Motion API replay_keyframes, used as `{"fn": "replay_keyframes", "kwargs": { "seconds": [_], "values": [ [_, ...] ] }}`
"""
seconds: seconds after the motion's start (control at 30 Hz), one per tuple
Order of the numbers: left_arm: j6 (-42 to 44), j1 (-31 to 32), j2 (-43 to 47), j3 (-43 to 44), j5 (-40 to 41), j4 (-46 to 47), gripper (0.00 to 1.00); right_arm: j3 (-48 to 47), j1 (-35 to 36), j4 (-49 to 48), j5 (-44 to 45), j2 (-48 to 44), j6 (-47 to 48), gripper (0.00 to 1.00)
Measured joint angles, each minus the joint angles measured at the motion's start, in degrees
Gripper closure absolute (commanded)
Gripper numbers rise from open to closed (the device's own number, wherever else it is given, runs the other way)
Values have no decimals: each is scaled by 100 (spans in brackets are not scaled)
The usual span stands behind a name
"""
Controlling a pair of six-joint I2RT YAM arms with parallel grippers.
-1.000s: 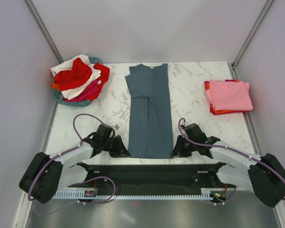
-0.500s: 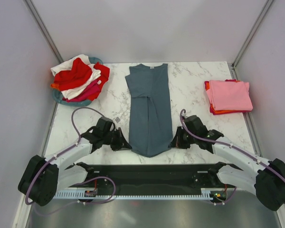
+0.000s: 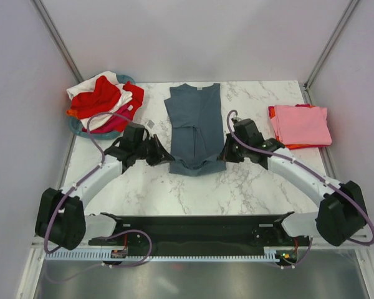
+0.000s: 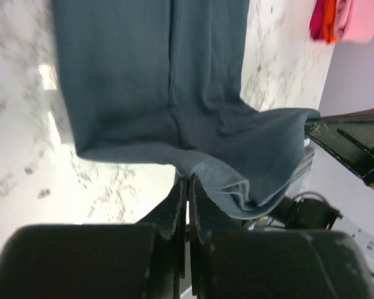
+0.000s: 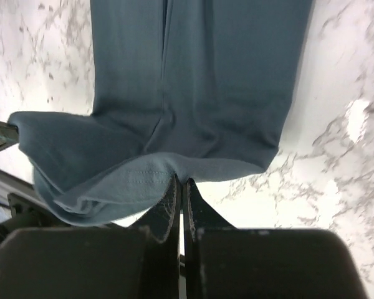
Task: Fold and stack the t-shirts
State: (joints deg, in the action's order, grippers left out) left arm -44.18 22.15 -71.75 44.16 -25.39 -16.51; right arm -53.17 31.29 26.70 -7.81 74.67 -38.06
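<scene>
A slate blue-grey t-shirt (image 3: 196, 118) lies in a long strip down the middle of the marble table (image 3: 249, 193), its near hem lifted and carried over the lower half. My left gripper (image 3: 169, 159) is shut on the hem's left corner, seen as pinched cloth (image 4: 202, 174) in the left wrist view. My right gripper (image 3: 224, 156) is shut on the right corner (image 5: 156, 177). The hem sags between them. A folded pink t-shirt (image 3: 301, 124) tops a stack at the right. Red, white and magenta t-shirts (image 3: 103, 99) are heaped at the back left.
The heap sits in a round teal basket (image 3: 78, 129) at the table's back left corner. Grey walls close in on both sides and at the back. A black base rail (image 3: 193, 230) runs along the near edge.
Both grippers have shut on the hem's corners at the near edge, lifted them and moved away from the bases, folding the shirt's lower part over itself.
</scene>
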Motion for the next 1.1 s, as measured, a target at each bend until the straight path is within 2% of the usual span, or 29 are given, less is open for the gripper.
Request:
{"fn": "replay_keyframes", "kwargs": {
  "seconds": [0.3,0.63,1.1],
  "values": [
    [35,-579,-1180,1051,297,243,98,-1202,-905,-44,96,1355,299,100],
    [31,-772,-2767,2011,313,527,98,-2186,-1362,-103,-203,2870,450,100],
    [31,-894,-3567,3047,450,570,98,-3335,-1652,-142,-592,3978,533,100]
  ]
}}
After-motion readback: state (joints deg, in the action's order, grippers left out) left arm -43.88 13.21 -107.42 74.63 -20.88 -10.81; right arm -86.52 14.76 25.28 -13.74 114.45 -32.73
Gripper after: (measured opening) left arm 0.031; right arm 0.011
